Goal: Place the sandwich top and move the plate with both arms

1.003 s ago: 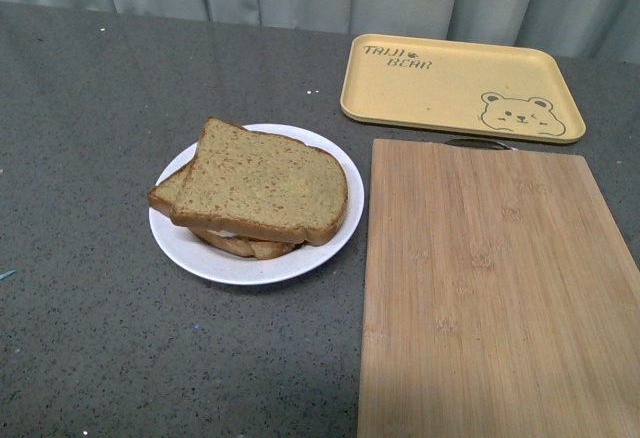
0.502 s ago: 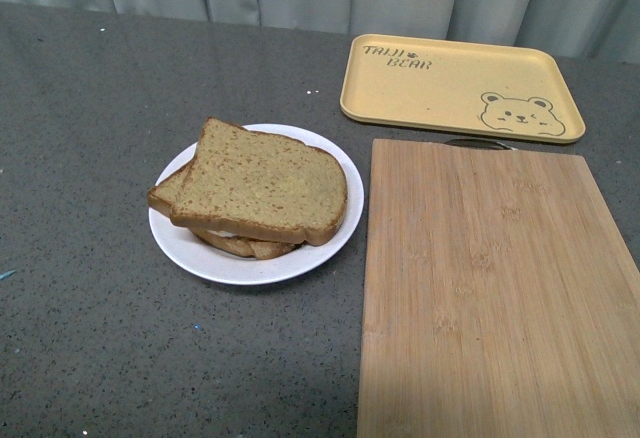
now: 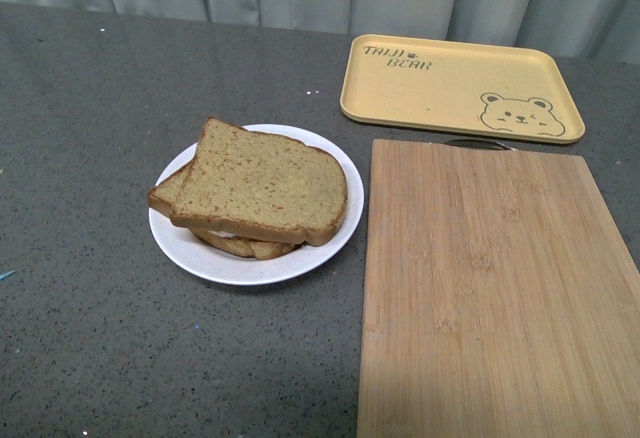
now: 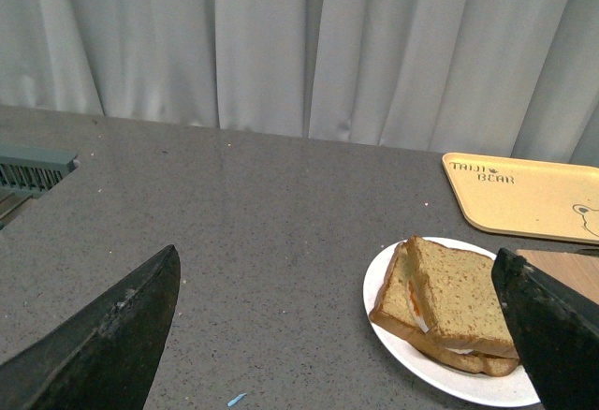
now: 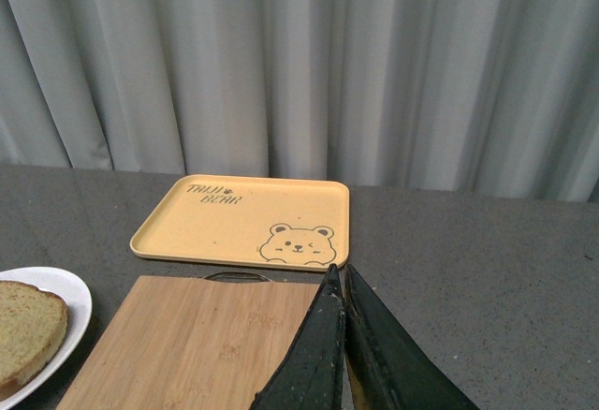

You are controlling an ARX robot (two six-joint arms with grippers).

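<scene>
Sandwich top (image 3: 262, 183) already sits on the stack, skewed a bit so the lower slice (image 3: 168, 191) pokes out at its 9 o'clock. The stack is on the plate (image 3: 200, 248), which rests on the grey table (image 3: 90, 158), just beside the cutting board (image 3: 495, 288) at the plate's 3 o'clock. Yellow tray (image 3: 455, 83) is at the plate's 1 o'clock, apart from it and close behind the board.

Change over the last second: none that you can see. Bread, plate, board and tray hold the same spots, and no arm enters the front view. Read that as placing done and the plate move not started.

Left gripper (image 4: 337, 270): fingers spread wide, nothing between them, hanging above the table with the plate off toward one finger. Right gripper (image 5: 343, 274): fingers pressed together, empty, pointing toward the board's far corner near the tray.

Your next step is likely both arms to the plate rim, at 9 and 3 o'clock. The right one has to spread first. Watch the loose top slice sliding when the plate lifts.
</scene>
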